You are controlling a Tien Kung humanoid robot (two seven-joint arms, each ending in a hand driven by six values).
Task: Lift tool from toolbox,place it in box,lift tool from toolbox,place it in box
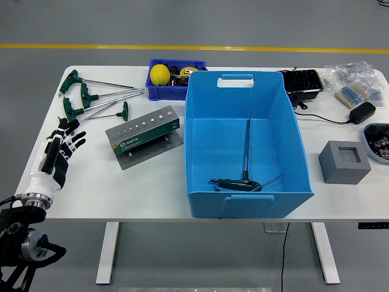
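A large blue box (243, 103) stands in the middle of the white table (152, 182). Inside it lie T-handle wrenches (243, 176) with dark handles. Several green T-handle wrenches (91, 100) lie at the far left of the table. Beside them sits a green and grey tool holder (144, 135) with a row of holes. My left hand (58, 152) hovers over the table's left edge, fingers straight and spread, holding nothing. It is close to the wrenches and well clear of the box. My right hand does not show.
A small blue bin (173, 76) with a yellow ball (160, 73) stands behind the box. A grey block (343, 161), a black tray (302, 82), a power adapter (358, 112) and bagged parts (355, 82) are at the right.
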